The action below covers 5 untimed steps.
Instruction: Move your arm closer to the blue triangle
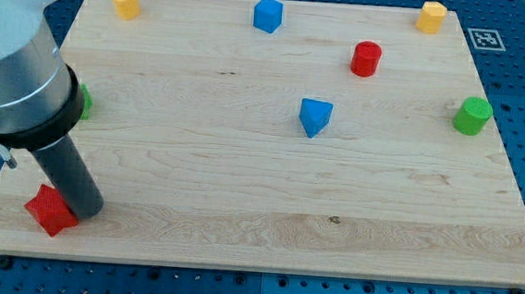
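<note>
Near the view's bottom-left corner of the counter [241, 192], my tip [85, 211] rests against the right side of the red block [50, 211], which sits close to the counter's bottom and left edges. No hand ends this arm, only the dark rod, so nothing is clamped or held; the tip just touches that red block. Well apart, toward the view's centre-right, stands the blue triangle [315, 116], with a wide bare stretch of wood between it and my tip. Along the top edge lie a yellow block [125, 3], a blue cube [268, 15] and another yellow block [431, 17]. A red cylinder [366, 59] sits above and right of the triangle. A green cylinder [473, 116] is near the right edge. Behind the arm, at the left edge, a green block [85, 100] shows only partly.
</note>
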Tool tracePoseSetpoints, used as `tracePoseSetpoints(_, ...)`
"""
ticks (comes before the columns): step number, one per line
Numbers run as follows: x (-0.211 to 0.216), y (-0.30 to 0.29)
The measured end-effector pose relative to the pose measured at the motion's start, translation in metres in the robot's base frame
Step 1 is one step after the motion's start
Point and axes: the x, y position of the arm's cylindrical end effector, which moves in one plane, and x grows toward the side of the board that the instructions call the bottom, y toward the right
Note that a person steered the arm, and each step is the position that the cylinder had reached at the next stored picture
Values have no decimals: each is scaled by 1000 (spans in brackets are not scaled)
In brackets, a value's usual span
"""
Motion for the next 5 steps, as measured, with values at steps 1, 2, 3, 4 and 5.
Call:
tracePoseSetpoints(1, 0, 1)
tracePoseSetpoints(2, 0, 1)
tracePoseSetpoints(3, 1, 1)
tracePoseSetpoints(4, 16, 1)
tracePoseSetpoints(5, 28, 1)
